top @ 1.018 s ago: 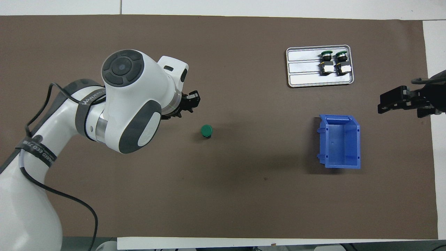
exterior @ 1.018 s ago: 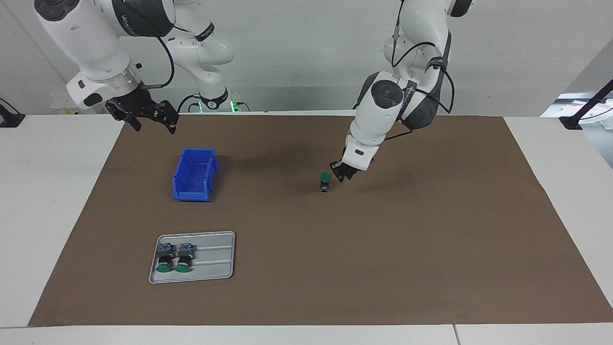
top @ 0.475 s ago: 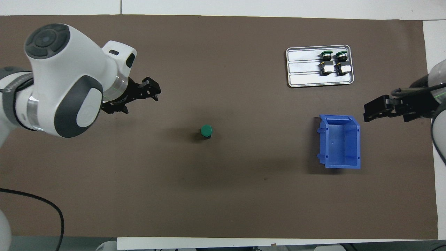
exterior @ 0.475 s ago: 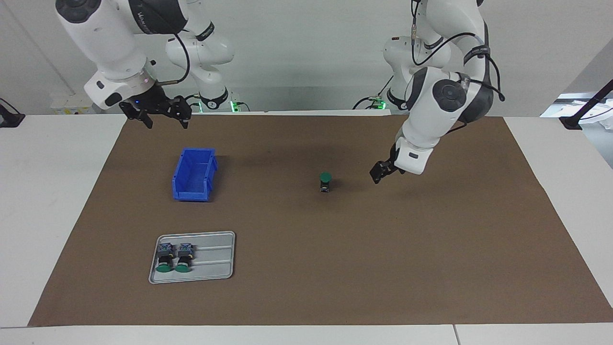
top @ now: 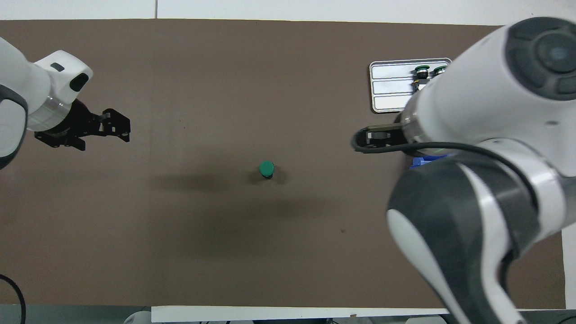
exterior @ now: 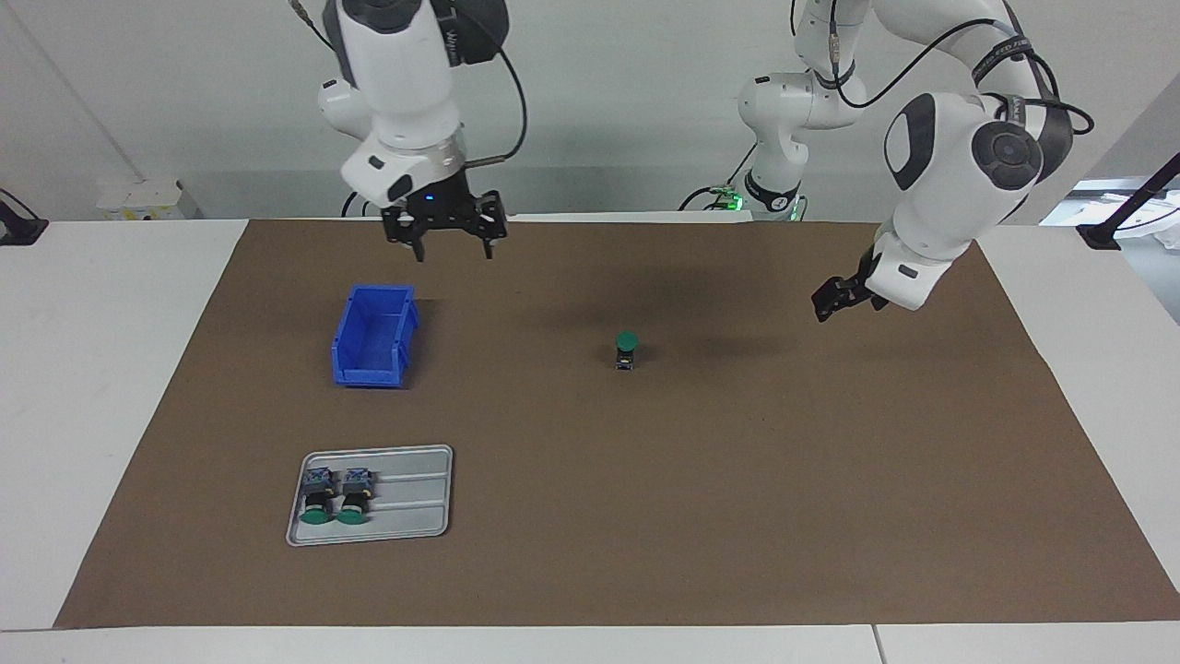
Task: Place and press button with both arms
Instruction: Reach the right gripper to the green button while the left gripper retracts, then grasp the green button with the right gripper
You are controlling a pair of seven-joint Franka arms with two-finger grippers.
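Observation:
The button (exterior: 627, 349) stands upright on the brown mat, green cap up, near the middle of the table, also seen from overhead (top: 267, 169). Nothing touches it. My left gripper (exterior: 823, 309) hangs open and empty above the mat, well off the button toward the left arm's end; in the overhead view the left gripper (top: 127, 130) shows its fingertips apart. My right gripper (exterior: 452, 251) is raised and open, holding nothing, over the mat, close to the blue bin. From overhead, the right arm's own wrist partly hides it.
A blue bin (exterior: 373, 337) sits toward the right arm's end, mostly covered by the right arm from overhead. A grey tray (exterior: 415, 498) farther from the robots holds two more green-capped buttons (exterior: 335, 495); the tray (top: 389, 85) is partly covered from overhead.
The left gripper has pulled away from the standing button toward its own end of the table and risen. The right arm has swung in from the table's end to above the mat close to the bin.

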